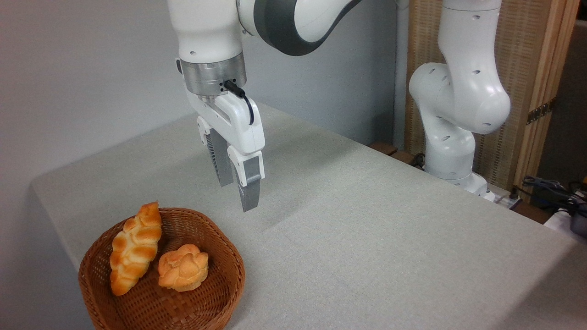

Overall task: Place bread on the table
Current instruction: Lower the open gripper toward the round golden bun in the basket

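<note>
The bread (183,267), a small round golden-orange bun with a knotted top, lies inside the wicker basket (215,302) at the front left. The table (367,220) is covered in plain grey-beige cloth. My gripper (237,195) hangs above the table, behind and to the right of the basket, well clear of the bun. Its two grey fingers (250,192) point down with a gap between them and nothing held, so it is open.
A longer braided golden loaf (135,247) leans on the basket's left side beside the bun. The arm's white base (451,137) stands off the table's far right edge, with cables (550,190) further right. A grey wall runs behind.
</note>
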`<state>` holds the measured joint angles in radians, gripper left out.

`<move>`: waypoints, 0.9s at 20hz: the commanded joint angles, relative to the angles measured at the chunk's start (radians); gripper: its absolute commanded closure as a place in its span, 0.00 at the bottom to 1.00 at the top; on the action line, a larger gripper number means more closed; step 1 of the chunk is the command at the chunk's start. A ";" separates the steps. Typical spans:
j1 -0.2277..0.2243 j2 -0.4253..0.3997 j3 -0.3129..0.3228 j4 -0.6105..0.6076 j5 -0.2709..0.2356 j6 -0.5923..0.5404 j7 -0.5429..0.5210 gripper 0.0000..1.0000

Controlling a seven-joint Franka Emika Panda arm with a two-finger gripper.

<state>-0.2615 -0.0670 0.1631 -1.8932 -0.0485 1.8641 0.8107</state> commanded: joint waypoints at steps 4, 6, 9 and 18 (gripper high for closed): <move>-0.010 -0.001 0.003 0.016 -0.008 -0.023 -0.027 0.00; -0.010 0.001 0.003 0.016 -0.008 -0.023 -0.027 0.00; -0.010 -0.001 0.003 0.016 -0.008 -0.023 -0.024 0.00; -0.012 0.009 0.003 0.016 -0.007 -0.020 -0.012 0.00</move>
<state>-0.2672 -0.0660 0.1626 -1.8932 -0.0485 1.8640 0.8037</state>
